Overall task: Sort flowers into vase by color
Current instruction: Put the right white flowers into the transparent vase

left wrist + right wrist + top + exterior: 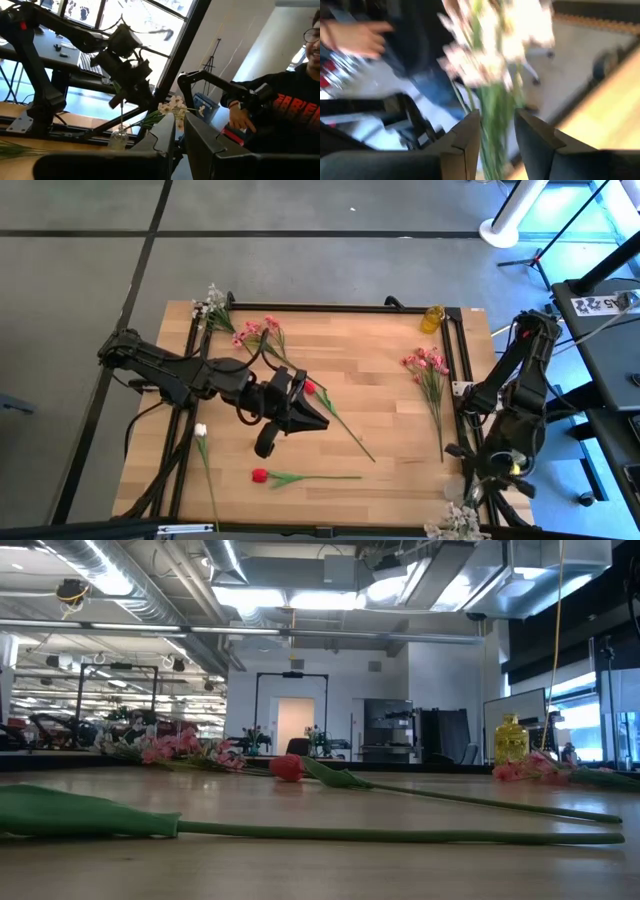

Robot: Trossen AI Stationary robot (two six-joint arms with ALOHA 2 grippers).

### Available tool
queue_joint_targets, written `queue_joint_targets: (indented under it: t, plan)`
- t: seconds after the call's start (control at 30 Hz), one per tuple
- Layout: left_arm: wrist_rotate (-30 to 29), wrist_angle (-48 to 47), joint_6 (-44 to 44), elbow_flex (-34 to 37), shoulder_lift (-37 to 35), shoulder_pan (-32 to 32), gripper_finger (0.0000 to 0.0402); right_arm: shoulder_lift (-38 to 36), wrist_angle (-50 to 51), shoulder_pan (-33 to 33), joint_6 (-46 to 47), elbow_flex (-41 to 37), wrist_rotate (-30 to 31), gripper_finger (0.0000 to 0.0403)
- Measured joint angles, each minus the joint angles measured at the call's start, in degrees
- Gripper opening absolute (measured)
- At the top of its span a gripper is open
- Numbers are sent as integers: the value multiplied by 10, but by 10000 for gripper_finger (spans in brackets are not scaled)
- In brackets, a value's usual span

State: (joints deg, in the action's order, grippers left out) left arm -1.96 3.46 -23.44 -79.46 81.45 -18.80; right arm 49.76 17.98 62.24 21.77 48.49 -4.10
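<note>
a spray of tiny white blossoms stands in a small glass vase by the part-open fingers of the right gripper at the table's near right corner, w/ the vase seen close by in the left wrist view, so sorting is judged barely begun. the left gripper is held mid-table over a red tulip, fingers nearly together on nothing. counted on the table: 2 red tulips, 1 white tulip, 2 pink sprays, 1 more white spray, plus a yellow bottle.
</note>
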Motion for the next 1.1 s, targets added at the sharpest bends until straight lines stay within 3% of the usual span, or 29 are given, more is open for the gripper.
queue_joint_targets:
  t: [0.27,0.53,0.63,0.87,1.1]
  plan:
    - [0,0,-5,0,0,0,37,18,-10,0,20,-5,-1,131]
    - [0,0,-4,0,0,0,37,38,-17,0,24,-2,-32,214]
    - [0,0,-4,0,0,0,37,42,-17,0,17,-2,-34,225]
    - [0,-20,28,0,0,0,37,76,-16,0,-40,-2,-33,181]
    - [-5,-26,30,0,0,2,37,76,-14,0,-43,-2,-55,94]
